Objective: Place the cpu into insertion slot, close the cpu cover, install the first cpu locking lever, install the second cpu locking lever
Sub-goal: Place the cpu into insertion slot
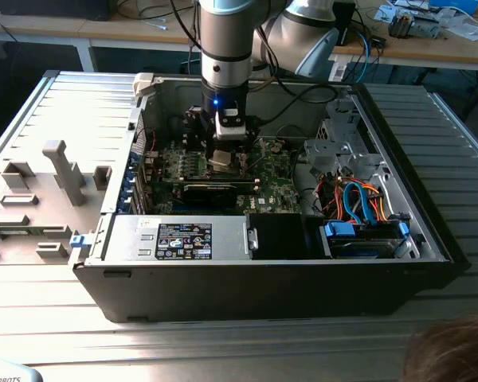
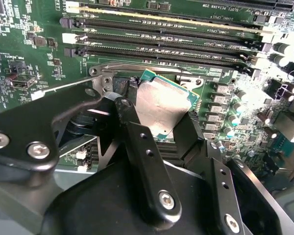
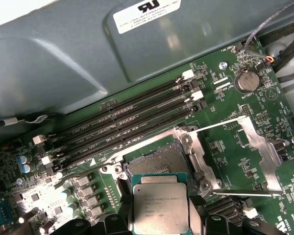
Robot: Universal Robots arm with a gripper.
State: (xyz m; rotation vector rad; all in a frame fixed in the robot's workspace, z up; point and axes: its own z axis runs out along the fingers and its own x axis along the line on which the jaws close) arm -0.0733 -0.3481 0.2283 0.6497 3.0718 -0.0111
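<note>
Gripper [image 2: 157, 117] holds cpu [image 3: 160, 208] at insertion slot [image 3: 159, 159] — cover [image 3: 259, 149] open, memory slots [image 3: 127, 122] near.

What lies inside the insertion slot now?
The insertion slot shows a bare dark centre in the first wrist view; the cpu cover lies open beside it. The cpu, held by the jaws, hides one edge of the slot.

Arm [image 1: 225, 40] upright, fingers [image 2: 146, 161] clamped on the cpu

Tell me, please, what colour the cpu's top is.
The cpu top is pale silver-grey, edged green; clearest in the first wrist view.
</note>
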